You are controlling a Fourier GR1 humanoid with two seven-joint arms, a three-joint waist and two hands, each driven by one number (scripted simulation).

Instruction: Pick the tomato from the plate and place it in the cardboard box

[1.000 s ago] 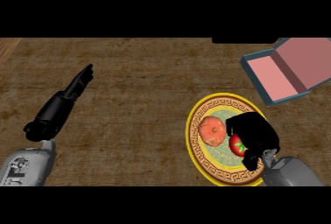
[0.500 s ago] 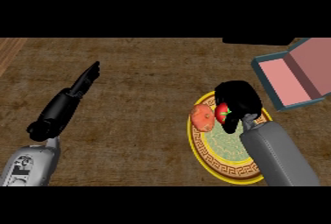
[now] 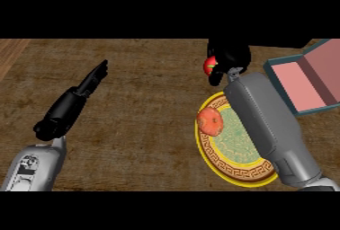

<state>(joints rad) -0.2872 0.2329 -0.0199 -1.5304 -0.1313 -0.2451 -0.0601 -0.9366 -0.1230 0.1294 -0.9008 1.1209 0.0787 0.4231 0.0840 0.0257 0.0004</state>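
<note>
My right hand [image 3: 229, 54] is curled round a red tomato with a green stem [image 3: 210, 65] and holds it above the counter, past the plate's far edge. The yellow-rimmed patterned plate [image 3: 229, 173] lies at the lower right, partly hidden under my right forearm. An orange-red round fruit [image 3: 210, 121] rests on the plate's left side. The open cardboard box [image 3: 297, 85], with a pink inside and a teal rim, stands at the right edge, to the right of the hand. My left hand [image 3: 69, 108] rests open at the left with its fingers straight.
A brown wooden counter [image 3: 146, 134] spreads between the two arms. A lighter wood strip [image 3: 10, 51] shows at the far left corner. The box's raised lid [image 3: 325, 67] stands at the right edge.
My right hand has lifted the tomato off the plate and carried it away from me, toward the far side beside the box. The view has shifted. The orange-red fruit stays on the plate.
</note>
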